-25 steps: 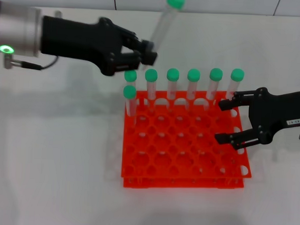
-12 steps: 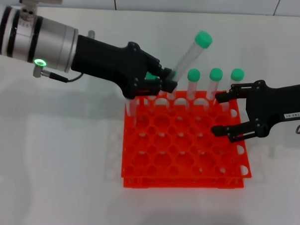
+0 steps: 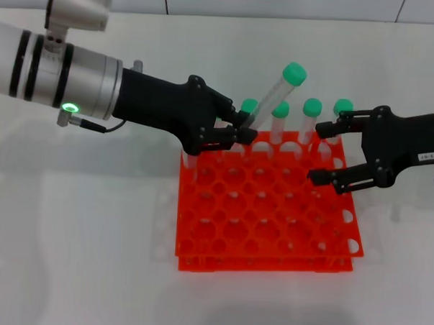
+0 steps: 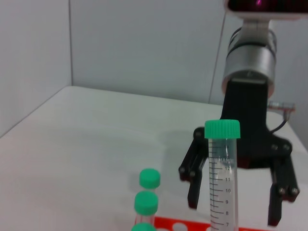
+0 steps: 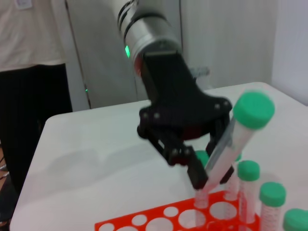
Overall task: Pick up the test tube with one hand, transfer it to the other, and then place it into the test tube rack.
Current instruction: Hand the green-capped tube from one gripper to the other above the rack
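My left gripper point(image 3: 241, 132), on the silver-white arm, is shut on the lower end of the test tube point(image 3: 272, 99). The tube tilts up and right over the back row of the orange-red rack point(image 3: 266, 264), green cap on top. My right gripper point(image 3: 318, 152), on the other silver-white arm, is open over the rack's right back corner, a short way right of the tube and apart from it. The left wrist view shows the tube point(image 4: 224, 183) with the open right gripper point(image 4: 233, 214) behind it. The right wrist view shows the left gripper point(image 5: 202, 175) holding the tube point(image 5: 231, 139).
Several green-capped tubes point(image 3: 312, 120) stand in the rack's back row, some hidden behind my left gripper. They also show in the right wrist view point(image 5: 248, 173). A white table point(image 3: 77, 235) lies around the rack. A person point(image 5: 29, 96) stands by the table's near side.
My left gripper has carried the tube right and down from behind the rack to over its back row, closer to the right gripper. The right gripper has stayed open and barely shifted.
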`<state>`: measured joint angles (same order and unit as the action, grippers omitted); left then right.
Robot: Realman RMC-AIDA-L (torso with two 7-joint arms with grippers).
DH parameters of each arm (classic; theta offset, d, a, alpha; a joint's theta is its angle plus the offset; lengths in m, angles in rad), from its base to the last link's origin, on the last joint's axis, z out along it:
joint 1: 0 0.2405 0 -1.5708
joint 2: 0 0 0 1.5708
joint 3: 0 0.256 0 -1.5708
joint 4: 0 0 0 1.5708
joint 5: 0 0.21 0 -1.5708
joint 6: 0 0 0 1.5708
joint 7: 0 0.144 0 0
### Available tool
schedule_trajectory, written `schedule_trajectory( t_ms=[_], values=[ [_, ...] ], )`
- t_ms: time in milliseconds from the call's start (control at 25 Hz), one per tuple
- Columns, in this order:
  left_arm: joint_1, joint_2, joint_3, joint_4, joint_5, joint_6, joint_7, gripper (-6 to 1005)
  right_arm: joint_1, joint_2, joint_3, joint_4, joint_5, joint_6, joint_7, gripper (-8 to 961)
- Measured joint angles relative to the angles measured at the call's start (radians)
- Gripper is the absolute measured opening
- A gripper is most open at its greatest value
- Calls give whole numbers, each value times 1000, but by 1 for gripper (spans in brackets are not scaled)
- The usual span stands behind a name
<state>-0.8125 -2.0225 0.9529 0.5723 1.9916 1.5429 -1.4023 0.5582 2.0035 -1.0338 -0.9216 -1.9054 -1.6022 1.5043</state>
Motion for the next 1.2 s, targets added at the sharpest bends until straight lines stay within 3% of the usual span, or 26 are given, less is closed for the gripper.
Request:
schedule_trajectory(
  t_ms=[120,280,480,760,1200],
  values=[
    [-4,-6,0,-15,12,-11,10,193,17,-20,27,-3,1,-10,69,812],
    [-11,-11,9,-18,15,-13,12,193,36,-28,88,4,1,-60,129,812],
    [-12,-13,12,-19,15,-15,16,193,42,-16,153,14,38,-80,179,812],
    [-14,-16,13,-19,13,-25,19,194,47,11,144,114,144,-39,123,811],
    [-14,-25,14,-13,9,-32,21,193,70,18,137,356,329,-30,-57,810]
  ],
)
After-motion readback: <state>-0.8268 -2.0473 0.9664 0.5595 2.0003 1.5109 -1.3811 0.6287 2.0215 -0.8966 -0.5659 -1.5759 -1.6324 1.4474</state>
